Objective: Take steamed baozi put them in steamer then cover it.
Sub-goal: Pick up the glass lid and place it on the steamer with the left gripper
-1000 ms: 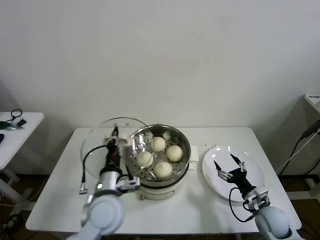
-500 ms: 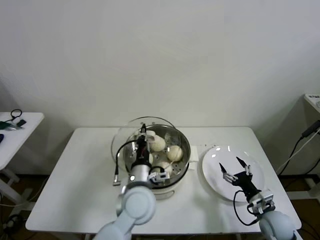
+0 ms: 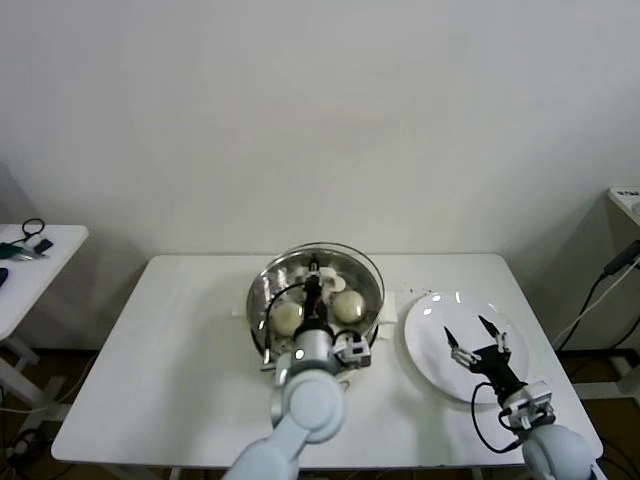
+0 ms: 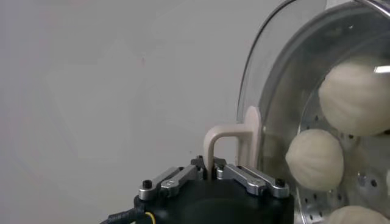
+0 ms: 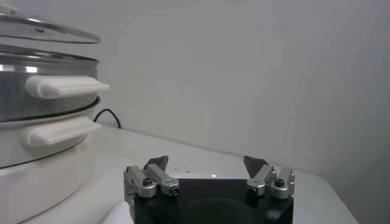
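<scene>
The left gripper point(image 3: 314, 283) is clamped on the bar handle point(image 4: 226, 143) of the cover point(image 3: 318, 290), holding the glass lid level just above the steamer point(image 3: 372, 312) at the table's middle so its rim can line up with the pot's. The steamed baozi point(image 3: 287, 318) already sit on the tray inside. The right gripper point(image 3: 478, 338) hovers, jaws spread and empty, over the plate point(image 3: 425, 345) on the right, clear of the lid's path.

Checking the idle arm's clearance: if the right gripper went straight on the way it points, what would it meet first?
Nothing close: the open right gripper hovers over the plate, pointing at bare wall; the steamer sits off to one side. Depth is uncertain.
</scene>
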Controlling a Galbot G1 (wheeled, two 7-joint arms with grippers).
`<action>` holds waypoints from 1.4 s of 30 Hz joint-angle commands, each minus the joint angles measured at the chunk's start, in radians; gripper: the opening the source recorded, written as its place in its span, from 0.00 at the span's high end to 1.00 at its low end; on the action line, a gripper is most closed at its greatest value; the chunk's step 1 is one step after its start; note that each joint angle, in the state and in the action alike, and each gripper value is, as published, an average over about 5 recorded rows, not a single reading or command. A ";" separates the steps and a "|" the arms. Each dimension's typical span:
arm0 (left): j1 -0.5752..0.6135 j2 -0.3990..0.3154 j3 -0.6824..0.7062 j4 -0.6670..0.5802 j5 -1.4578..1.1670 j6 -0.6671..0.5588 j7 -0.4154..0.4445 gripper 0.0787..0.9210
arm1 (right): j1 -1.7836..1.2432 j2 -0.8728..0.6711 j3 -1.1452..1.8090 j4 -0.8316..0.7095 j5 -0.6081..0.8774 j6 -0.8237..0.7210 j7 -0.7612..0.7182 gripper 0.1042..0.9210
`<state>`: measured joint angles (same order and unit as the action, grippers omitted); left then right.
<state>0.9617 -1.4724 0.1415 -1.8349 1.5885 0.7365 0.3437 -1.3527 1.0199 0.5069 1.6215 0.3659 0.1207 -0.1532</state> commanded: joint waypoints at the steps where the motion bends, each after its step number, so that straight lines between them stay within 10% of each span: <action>1: -0.010 -0.046 0.012 0.047 0.013 0.049 -0.001 0.91 | -0.002 0.001 0.005 0.000 0.001 0.000 0.000 0.12; 42: 0.016 0.050 -0.004 -0.001 -0.016 0.046 -0.008 0.81 | -0.003 0.005 0.006 0.012 0.002 -0.030 -0.024 0.12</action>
<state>0.9705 -1.4592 0.1458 -1.7704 1.5919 0.7361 0.3071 -1.3504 1.0270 0.4982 1.6226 0.3500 0.1202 -0.1684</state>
